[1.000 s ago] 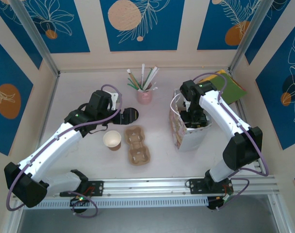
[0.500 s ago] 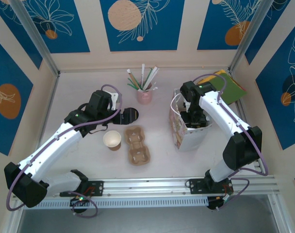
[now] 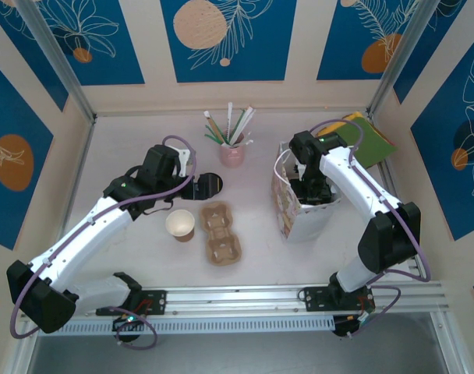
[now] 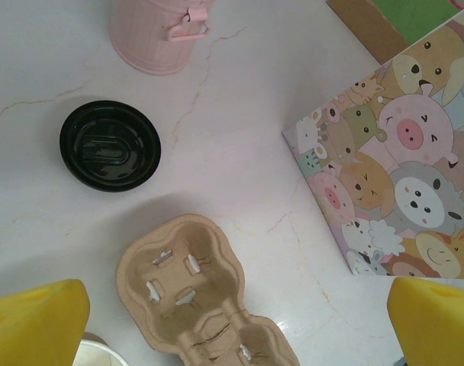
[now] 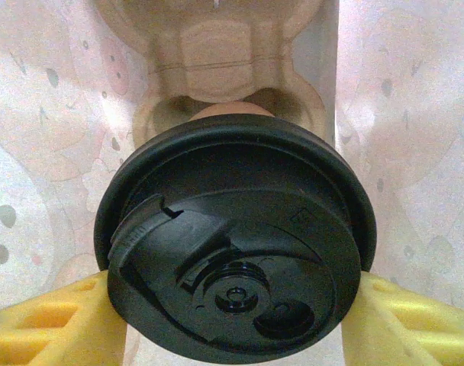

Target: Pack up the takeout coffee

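The right end effector point(image 5: 236, 324) is partly closed on the takeout coffee point(image 5: 236, 244), with one yellow finger point(image 5: 56, 320) at each side of the cup, disappearing beneath the overhang of the lid. It hangs inside the cartoon-animal bag point(image 3: 299, 222), whose printed walls rise on both sides in the wrist view. Directly below sits a moulded pulp carrier in the bag point(image 5: 217, 53), one of its round slots showing just past the lid's far edge.

The step in hand looks like lowering the cup into that slot. To do it well, the cup should stay upright and come straight down, centred over the slot so the base does not catch on the pulp ridge. The fingers should let go only once the cup is seated, then lift out without snagging the bag's walls or handle.

The coffee itself shows mostly as its round black lid, glossy, with a raised sip tab and a small vent. Only a sliver of brown paper cup peeks out beyond it.

Well apart, the left end effector point(image 4: 233, 324) stands fully open and empty above the table point(image 4: 240, 152), over a second carrier point(image 4: 190, 282) and a loose lid point(image 4: 110, 145).
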